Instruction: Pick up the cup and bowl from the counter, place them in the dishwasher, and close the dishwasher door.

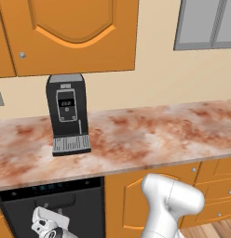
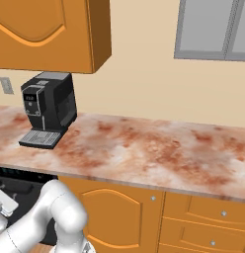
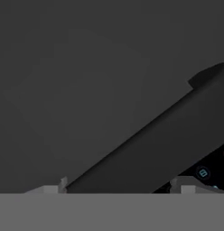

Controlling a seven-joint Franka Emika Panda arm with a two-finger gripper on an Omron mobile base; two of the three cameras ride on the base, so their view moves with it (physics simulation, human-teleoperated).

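Robot arm low in front of a shut black dishwasher, under a marbled desk.

The white arm (image 1: 171,200) fills the near foreground, its hand (image 1: 50,226) at seven o'clock against the dishwasher door (image 1: 57,214). The desk (image 1: 150,135) spans the middle; a black coffee machine (image 1: 67,114) stands at ten o'clock. Up close, the door's dark panel and control strip (image 3: 204,171) loom; whether the fingers are spread, I cannot tell.

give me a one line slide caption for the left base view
Robot arm reaches down to the black dishwasher under the marbled counter, beside a coffee machine.
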